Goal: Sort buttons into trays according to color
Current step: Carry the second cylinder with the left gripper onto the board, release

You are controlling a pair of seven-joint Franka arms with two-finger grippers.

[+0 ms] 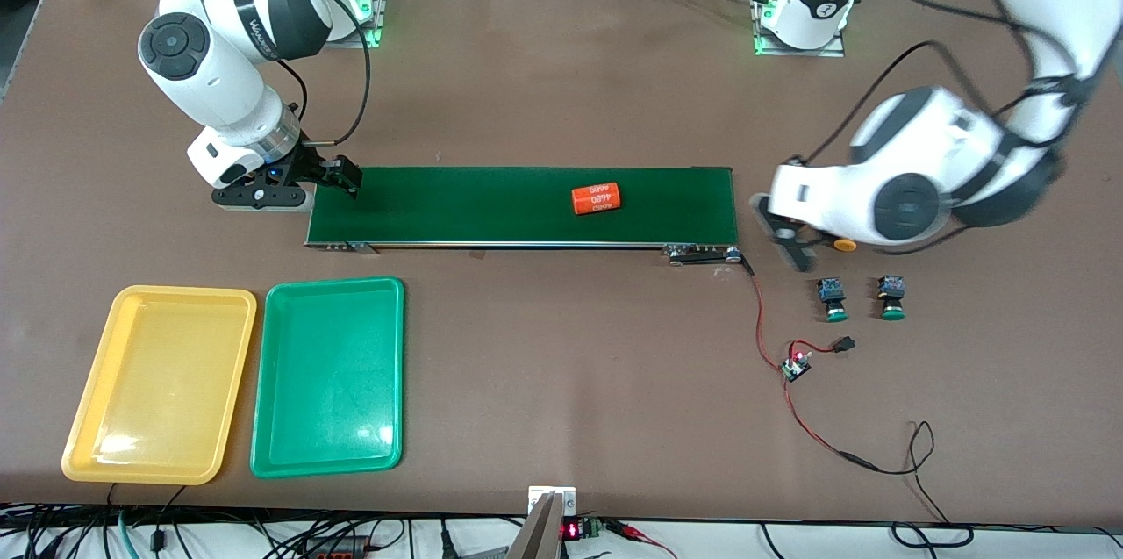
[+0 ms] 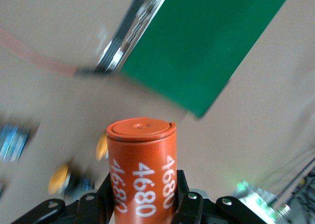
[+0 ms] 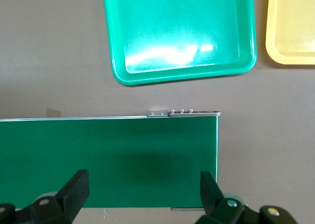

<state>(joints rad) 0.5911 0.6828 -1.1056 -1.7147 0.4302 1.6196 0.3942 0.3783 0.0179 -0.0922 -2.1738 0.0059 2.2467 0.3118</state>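
Two green-capped buttons [image 1: 831,297] [image 1: 892,296] stand on the table toward the left arm's end, nearer the front camera than the belt. A yellow-orange cap [image 1: 844,245] peeks out under the left arm; two blurred yellow caps [image 2: 59,178] [image 2: 102,147] show in the left wrist view. My left gripper [image 1: 781,236] [image 2: 142,192] hangs over the table beside the belt's end, shut on an orange cylinder [image 2: 142,165] printed 4680. My right gripper [image 1: 338,177] [image 3: 142,189] stands open and empty over the belt's other end. The yellow tray [image 1: 158,383] [image 3: 269,42] and green tray [image 1: 329,375] [image 3: 114,61] lie empty.
A long dark-green conveyor belt [image 1: 491,204] [image 3: 108,150] [image 2: 206,42] crosses the middle of the table, with a second orange cylinder [image 1: 597,198] lying on it. A red and black wire with a small board [image 1: 797,363] runs from the belt's end toward the front camera.
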